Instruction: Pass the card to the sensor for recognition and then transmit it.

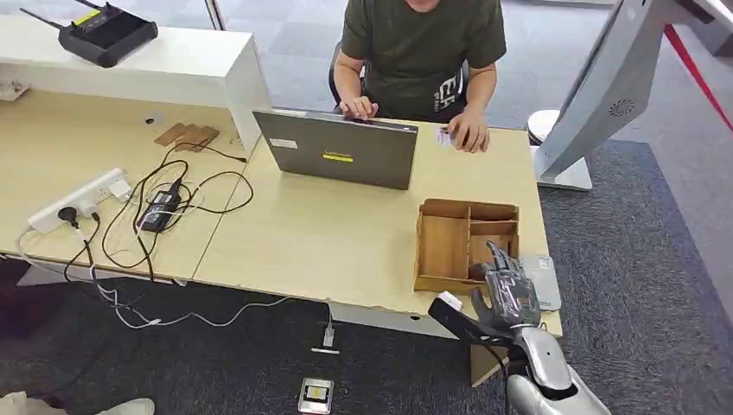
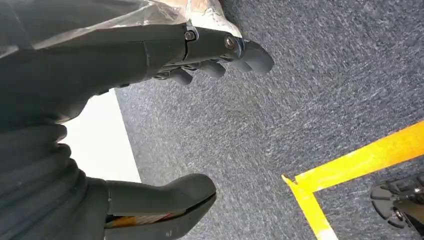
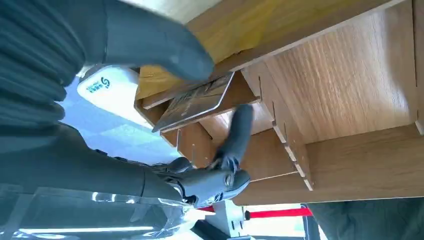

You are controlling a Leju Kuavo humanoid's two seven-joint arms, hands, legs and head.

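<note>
Right hand (image 3: 200, 150) reaches into the wooden organizer (image 1: 467, 245) on the tabletop (image 1: 328, 233), thumb and finger around the card (image 3: 197, 101) in a small compartment; can't tell if clamped. Card looks thin, stiff, light, slick: pinch its free edge. Left hand (image 2: 165, 115) hangs apart, holding nothing.

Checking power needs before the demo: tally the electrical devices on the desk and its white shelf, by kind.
Laptop: 1
Power strip: 1
Black power adapter: 1
Router: 1
White card reader: 1
Total: 5
</note>
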